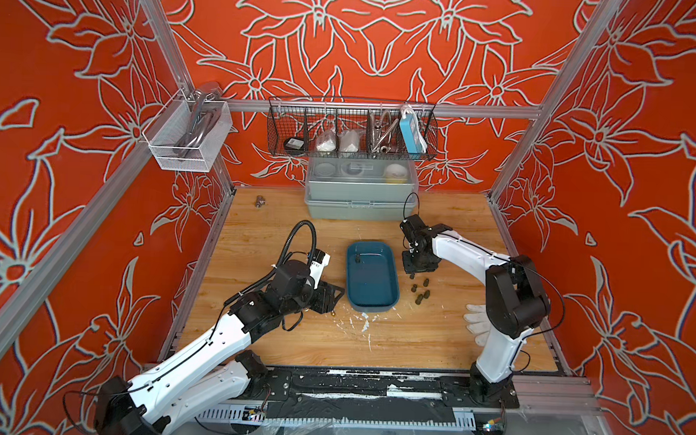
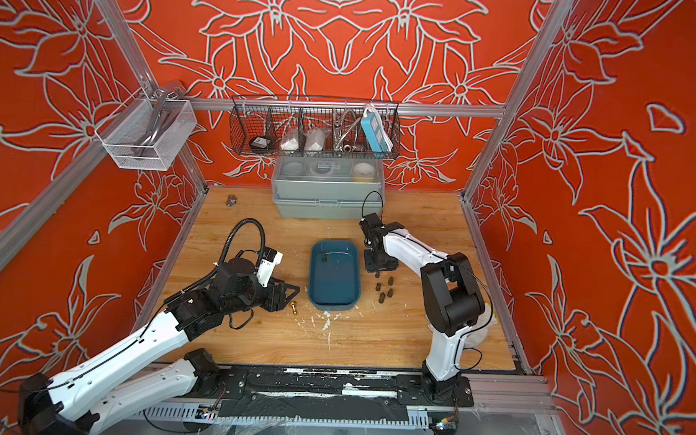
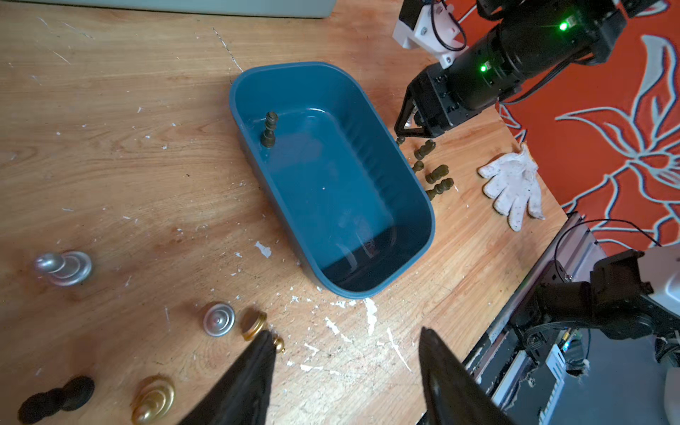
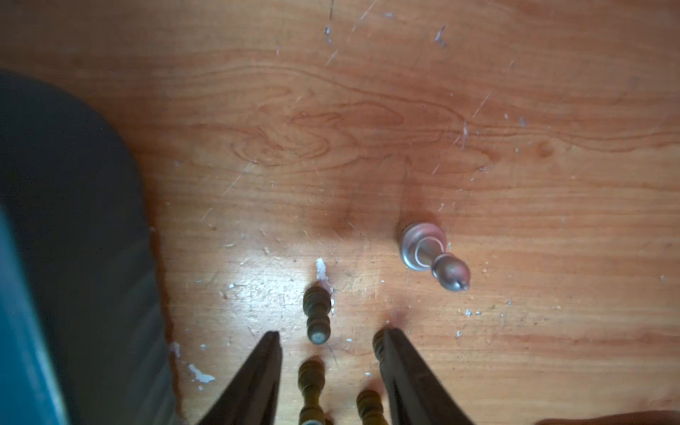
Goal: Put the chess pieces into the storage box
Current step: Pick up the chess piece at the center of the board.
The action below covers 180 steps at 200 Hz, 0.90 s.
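Observation:
The teal storage box (image 1: 377, 291) lies mid-table with one dark chess piece (image 1: 356, 259) upright inside; it also shows in the left wrist view (image 3: 269, 130). Several dark pieces (image 1: 420, 289) stand right of the box. My right gripper (image 4: 328, 333) hangs over them, open, with two dark pieces (image 4: 311, 382) between its fingers, untouched, and another (image 4: 316, 316) just past the tips. A silver piece (image 4: 430, 254) stands further out. My left gripper (image 3: 346, 331) is open left of the box, one finger beside a fallen gold piece (image 3: 254, 323). Silver (image 3: 219, 319), gold (image 3: 152, 399) and black (image 3: 55, 399) pieces lie nearby.
A grey-green lidded box (image 1: 359, 203) sits at the back under a black wire basket (image 1: 351, 131). A white glove (image 1: 476, 322) lies by the right arm's base. A small metal fitting (image 1: 260, 201) rests at the back left. White flecks mark the wood in front of the box.

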{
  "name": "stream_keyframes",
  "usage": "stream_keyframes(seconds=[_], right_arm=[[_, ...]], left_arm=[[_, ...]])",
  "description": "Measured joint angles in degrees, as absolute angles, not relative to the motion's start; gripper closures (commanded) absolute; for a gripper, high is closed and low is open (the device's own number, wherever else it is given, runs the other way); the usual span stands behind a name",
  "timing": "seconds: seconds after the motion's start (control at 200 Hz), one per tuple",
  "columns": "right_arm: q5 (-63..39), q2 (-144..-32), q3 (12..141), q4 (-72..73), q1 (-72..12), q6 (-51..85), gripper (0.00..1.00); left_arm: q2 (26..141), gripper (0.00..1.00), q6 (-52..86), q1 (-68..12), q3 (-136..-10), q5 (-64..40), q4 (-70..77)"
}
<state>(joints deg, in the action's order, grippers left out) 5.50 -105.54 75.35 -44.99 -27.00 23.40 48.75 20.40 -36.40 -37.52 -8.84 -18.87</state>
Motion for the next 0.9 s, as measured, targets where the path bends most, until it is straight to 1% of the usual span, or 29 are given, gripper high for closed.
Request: stream_keyframes(seconds=[0.27,0.36,0.485,0.901], right_arm=[[4.78,-107.72,75.4,-44.36,-26.87,23.22,0.65],[4.4,-107.77,75.4,-44.12,-26.65,23.18,0.69],[3.99,-107.77,75.4,-43.48,-26.61,23.14,0.72],[3.75,-109.14,75.4,-42.98,-26.55,23.14,0.72]], left_arm=[[50.33,0.38,20.4,-36.4,-37.5,-9.13,-17.34],[50.63,0.38,20.4,-36.4,-37.5,-9.19,-17.23],[50.7,0.38,20.45,-36.4,-37.5,-9.17,-17.1],[51.13,0.38,20.62,-36.4,-37.5,-9.15,-16.99]])
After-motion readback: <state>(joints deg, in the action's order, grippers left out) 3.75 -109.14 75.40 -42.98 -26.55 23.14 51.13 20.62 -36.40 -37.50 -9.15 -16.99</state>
